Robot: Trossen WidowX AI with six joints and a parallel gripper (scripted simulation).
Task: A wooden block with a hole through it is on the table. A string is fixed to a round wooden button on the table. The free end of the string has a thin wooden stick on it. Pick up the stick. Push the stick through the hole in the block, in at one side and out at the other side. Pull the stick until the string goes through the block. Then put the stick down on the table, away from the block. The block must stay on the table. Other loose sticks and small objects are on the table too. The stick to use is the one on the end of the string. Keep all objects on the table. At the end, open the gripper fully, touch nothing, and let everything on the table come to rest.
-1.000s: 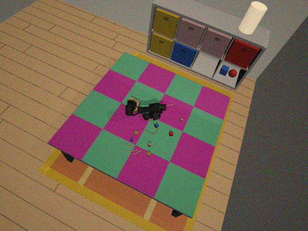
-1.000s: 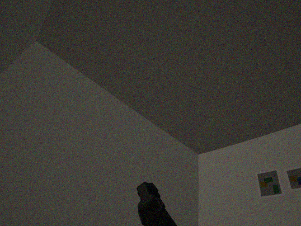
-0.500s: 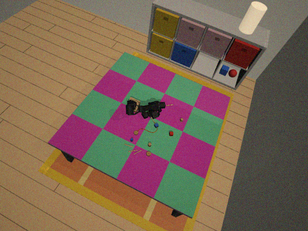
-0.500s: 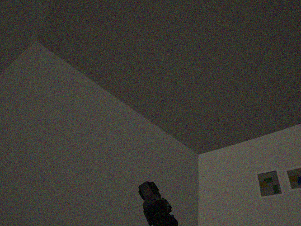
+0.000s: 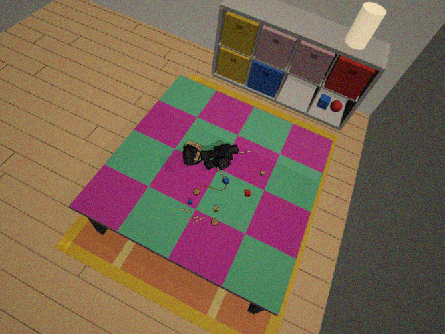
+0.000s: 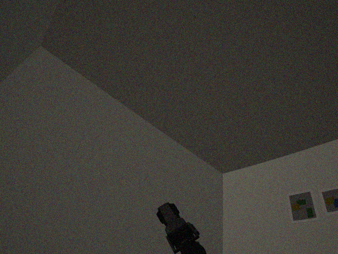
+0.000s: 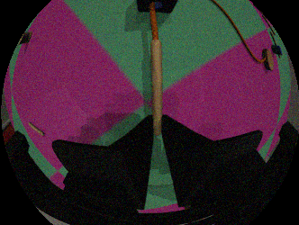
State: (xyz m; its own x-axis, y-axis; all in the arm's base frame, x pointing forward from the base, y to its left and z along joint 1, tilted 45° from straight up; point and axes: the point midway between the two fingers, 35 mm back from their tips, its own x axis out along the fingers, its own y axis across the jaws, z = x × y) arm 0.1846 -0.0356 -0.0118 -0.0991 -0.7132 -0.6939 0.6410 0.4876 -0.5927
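Jaws: the jaws [image 5: 218, 167] are pinched on the stick's near end, one finger either side
Stick: the string's wooden stick [image 5: 220, 172] [image 7: 157, 85] points from the jaws toward the block; its far end is clear of the block in the wrist view
Block: the blue block [image 5: 225, 180] [image 7: 158, 5] sits on the surface [image 5: 150, 222] [image 7: 49, 81], cut off by the top edge of the wrist view
String: the orange string [image 5: 215, 189] [image 7: 239, 32] shows on both sides of the block, a short length reaching the stick, the rest curving to the button
Threading: stick out on the jaws' side, string through the hole
Button: the round wooden button [image 5: 196, 192] [image 7: 268, 59] lies at the string's other end
Arm: the black arm [image 5: 215, 152] [image 6: 181, 232] leans over the surface; the exterior view catches only an upper part
Stray stick: one loose stick [image 5: 245, 151] [image 7: 36, 129] lies apart, beyond the arm from the button
Stick group: three more, a first stick [image 5: 186, 210], a second stick [image 5: 192, 218] and a third stick [image 5: 199, 219], lie near one another
Small blue piece: a little blue object [image 5: 190, 202] [image 7: 276, 49] is near the button
Red piece: a red cube [image 5: 247, 193] stands apart from the block
Wooden bits: a small cylinder [image 5: 262, 172] [image 7: 26, 37], another cylinder [image 5: 216, 208] and a loose disc [image 5: 214, 222]
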